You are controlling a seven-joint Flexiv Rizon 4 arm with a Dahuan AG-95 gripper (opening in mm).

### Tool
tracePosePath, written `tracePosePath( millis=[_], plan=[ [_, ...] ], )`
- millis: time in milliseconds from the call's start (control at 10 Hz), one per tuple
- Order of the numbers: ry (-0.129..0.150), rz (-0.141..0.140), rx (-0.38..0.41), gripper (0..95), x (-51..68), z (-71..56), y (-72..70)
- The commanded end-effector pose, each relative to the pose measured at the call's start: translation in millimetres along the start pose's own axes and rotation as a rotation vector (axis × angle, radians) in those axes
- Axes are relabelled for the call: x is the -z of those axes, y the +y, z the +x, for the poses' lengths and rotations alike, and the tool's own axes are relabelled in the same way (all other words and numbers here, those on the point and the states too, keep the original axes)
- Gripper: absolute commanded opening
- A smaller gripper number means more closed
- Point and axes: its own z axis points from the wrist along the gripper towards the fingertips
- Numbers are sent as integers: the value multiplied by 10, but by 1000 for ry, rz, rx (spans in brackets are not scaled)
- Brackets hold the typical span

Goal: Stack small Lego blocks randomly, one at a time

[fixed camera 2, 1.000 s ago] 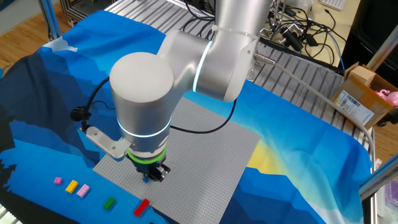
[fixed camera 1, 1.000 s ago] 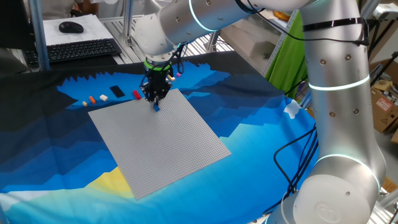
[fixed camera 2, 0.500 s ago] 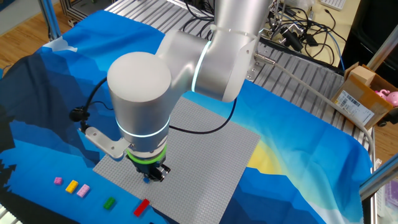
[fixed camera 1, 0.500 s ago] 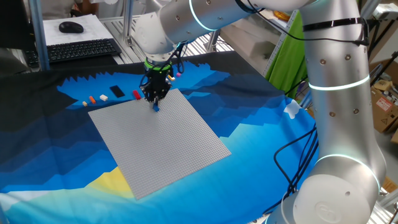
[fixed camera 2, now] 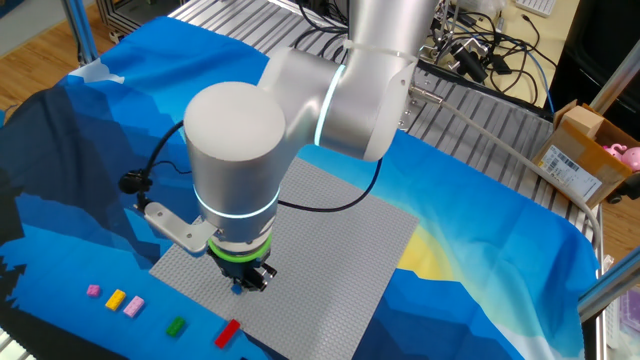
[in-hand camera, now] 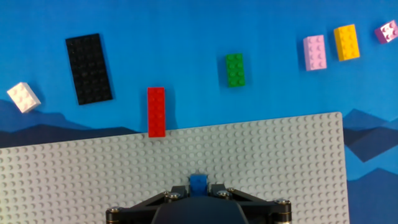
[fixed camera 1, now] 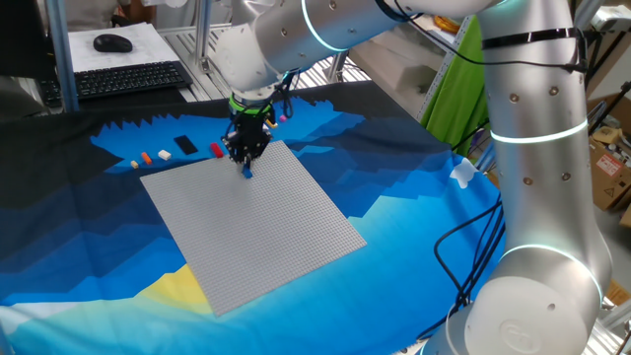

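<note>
- The gripper [in-hand camera: 199, 186] hung low over the grey studded baseplate [in-hand camera: 280, 162], near the plate's edge closest to the loose bricks, its fingers pinched on a small blue Lego block [in-hand camera: 198, 182].
- In one fixed view the blue block [fixed camera 1: 247, 172] showed just under the fingertips, at or just above the plate's studs; contact could not be judged.
- On the blue cloth [in-hand camera: 186, 37] past the plate's edge lay the other pieces, apart from one another: a white brick [in-hand camera: 23, 97], a flat black plate [in-hand camera: 89, 68], a red brick [in-hand camera: 156, 111] touching the baseplate's edge, a green brick [in-hand camera: 235, 70], a pink brick [in-hand camera: 314, 52], a yellow brick [in-hand camera: 346, 42] and a small purple brick [in-hand camera: 387, 31].
- A keyboard [fixed camera 1: 128, 78] and a mouse [fixed camera 1: 112, 42] sat behind the table.
</note>
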Motion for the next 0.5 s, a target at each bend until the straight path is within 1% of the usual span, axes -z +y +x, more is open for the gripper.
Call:
tracePosePath(
  millis=[100,300,500],
  plan=[
    [-13,-2,5,0,-53,-12,2],
    [-13,-4,6,0,-55,-13,2],
    [-14,-1,-1,380,-66,-14,1]
  ],
)
